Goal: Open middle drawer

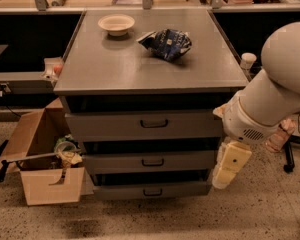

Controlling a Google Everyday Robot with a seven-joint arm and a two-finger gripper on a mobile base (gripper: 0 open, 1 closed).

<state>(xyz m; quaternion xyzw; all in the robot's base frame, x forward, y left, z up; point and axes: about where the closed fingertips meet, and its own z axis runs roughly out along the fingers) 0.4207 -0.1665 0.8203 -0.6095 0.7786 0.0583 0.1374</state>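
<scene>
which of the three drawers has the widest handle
The top drawer, with the tallest front, right under the cabinet top; the middle drawer and bottom drawer have shorter handles. The pincer hangs off the right edge, beside the lower two.

We read no text, number or sign anywhere. The bag [166, 43] on the worktop [115, 69] carries pale print on dark blue, too blurred for us to make out. The end effector [224, 173] hangs at the cabinet's right front corner, just beside the right end of the middle drawer [150, 162]. We can read no marking on its cream casing or on the drawer front.
</scene>
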